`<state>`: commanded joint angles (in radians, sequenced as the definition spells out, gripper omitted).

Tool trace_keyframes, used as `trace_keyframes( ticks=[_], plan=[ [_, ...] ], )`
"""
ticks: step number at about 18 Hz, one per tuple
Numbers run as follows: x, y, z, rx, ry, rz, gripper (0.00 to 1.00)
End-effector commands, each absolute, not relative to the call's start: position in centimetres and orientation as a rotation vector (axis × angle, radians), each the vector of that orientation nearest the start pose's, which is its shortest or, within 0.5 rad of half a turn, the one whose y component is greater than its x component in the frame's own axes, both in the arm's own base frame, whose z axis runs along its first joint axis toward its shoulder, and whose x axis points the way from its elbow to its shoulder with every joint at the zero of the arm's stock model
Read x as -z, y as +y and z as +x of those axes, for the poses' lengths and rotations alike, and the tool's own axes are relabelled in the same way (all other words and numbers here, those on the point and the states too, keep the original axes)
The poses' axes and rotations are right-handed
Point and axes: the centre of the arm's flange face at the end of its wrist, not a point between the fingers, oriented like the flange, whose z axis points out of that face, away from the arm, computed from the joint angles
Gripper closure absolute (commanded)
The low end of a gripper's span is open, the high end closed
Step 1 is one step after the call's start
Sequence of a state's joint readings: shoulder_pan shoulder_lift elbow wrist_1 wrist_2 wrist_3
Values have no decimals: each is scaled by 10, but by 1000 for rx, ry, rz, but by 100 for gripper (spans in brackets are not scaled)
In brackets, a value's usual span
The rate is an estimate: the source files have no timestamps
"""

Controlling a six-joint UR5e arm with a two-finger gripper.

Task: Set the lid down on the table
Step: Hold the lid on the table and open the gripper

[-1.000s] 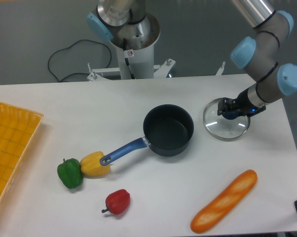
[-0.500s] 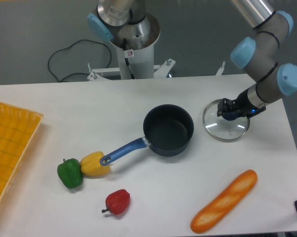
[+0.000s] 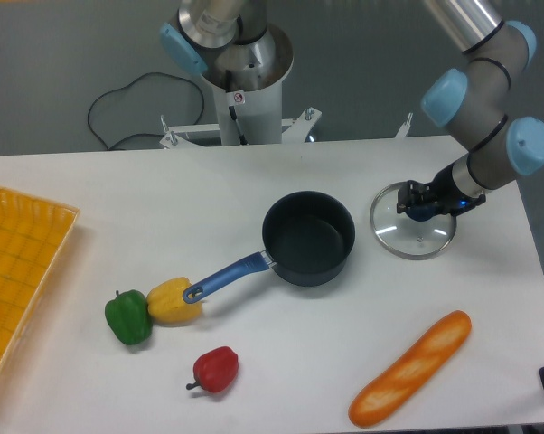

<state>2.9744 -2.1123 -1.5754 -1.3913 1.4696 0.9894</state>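
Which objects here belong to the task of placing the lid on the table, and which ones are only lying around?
Belong to the task:
lid
table
gripper, at the lid's knob

Only lying around:
saucepan
green pepper
yellow pepper
red pepper
baguette
yellow tray

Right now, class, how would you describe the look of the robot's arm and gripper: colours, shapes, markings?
The arm is built of silver-grey metal tubes with rounded grey joints capped in light blue. The gripper is small, black and blocky. The grey base column also has a light blue cap and a small round red-and-white sticker.
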Motion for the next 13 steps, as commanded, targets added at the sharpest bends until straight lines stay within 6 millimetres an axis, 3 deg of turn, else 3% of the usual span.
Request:
trace_keyframes(
  ticks=[13],
  plan=[
    [-191,243,-576,578,-668,-3054,21]
  ],
)
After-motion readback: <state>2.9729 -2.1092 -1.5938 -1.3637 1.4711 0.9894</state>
